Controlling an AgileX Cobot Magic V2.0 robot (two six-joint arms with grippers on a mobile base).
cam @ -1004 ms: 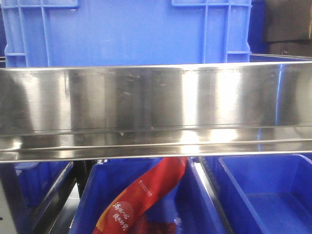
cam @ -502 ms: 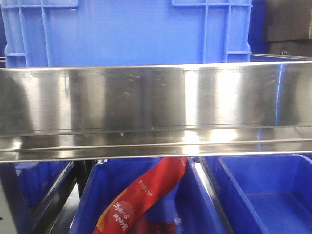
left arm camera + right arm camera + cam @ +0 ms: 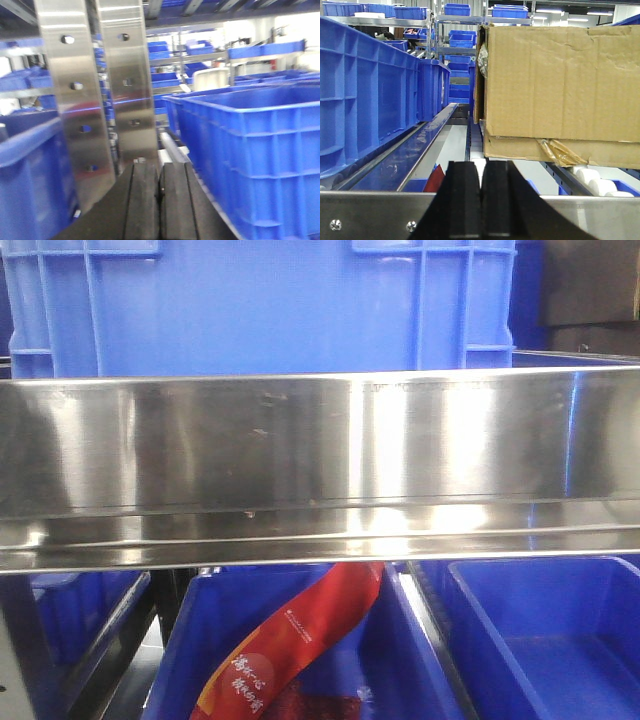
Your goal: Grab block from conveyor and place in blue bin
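No block and no dark grey conveyor belt show in any view. My left gripper (image 3: 159, 167) is shut and empty, its black fingers (image 3: 142, 200) pressed together, pointing at two steel uprights (image 3: 75, 100) with a large blue bin (image 3: 250, 140) to its right. My right gripper (image 3: 481, 165) is shut and empty, just above a steel rail (image 3: 370, 215). In the front view neither gripper shows; blue bins sit below a wide steel rail (image 3: 320, 460), one in the middle (image 3: 410, 660) and one at the right (image 3: 560, 640).
A large blue crate (image 3: 260, 310) stands behind the steel rail. A red printed banner (image 3: 300, 640) hangs into the middle bin. In the right wrist view a cardboard box (image 3: 560, 85) sits on white rollers (image 3: 590, 180) at the right, and blue crates (image 3: 365, 95) line the left.
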